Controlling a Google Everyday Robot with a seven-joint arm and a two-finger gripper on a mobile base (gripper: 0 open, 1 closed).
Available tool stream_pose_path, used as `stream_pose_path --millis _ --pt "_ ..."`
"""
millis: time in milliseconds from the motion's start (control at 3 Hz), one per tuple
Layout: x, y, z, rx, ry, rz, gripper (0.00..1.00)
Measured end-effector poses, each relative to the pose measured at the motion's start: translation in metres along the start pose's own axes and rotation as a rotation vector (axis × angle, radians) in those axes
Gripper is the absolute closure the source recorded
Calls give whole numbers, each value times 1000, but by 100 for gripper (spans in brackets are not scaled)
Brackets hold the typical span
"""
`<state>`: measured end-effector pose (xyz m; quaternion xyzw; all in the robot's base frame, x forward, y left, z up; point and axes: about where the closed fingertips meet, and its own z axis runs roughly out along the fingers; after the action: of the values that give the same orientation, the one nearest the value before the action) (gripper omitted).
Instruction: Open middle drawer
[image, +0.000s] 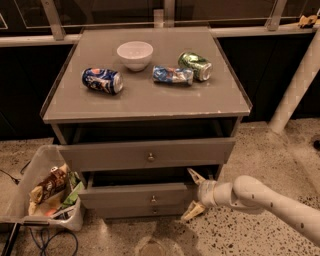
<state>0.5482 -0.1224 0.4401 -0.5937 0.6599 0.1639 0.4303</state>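
The middle drawer (125, 196) sits low in the grey cabinet, its front standing a little proud of the carcass with a dark gap above it. Its small round knob (153, 199) is at the centre of that front. The taller top drawer (110, 156) overhangs it from above.

The gripper (190, 195) is at the right end of the drawer front. Its 2 fingers are spread wide, 1 above the front's top edge and 1 below its bottom edge, holding nothing that I can see. The arm reaches in from the lower right.

To do this step well, I would pull straight outward along the runners. A pull from the right end alone could skew the box and jam it, so gripping nearer the knob looks safer. The wrist should stay below the overhanging top drawer.

On the tabletop (150, 105) stand a white bowl (135, 54) and 3 cans.
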Motion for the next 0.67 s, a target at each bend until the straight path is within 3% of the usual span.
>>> stream_pose_path --millis 333,667 --pt "32 -4 18 0 19 60 0" --pt "34 -4 18 1 20 63 0"
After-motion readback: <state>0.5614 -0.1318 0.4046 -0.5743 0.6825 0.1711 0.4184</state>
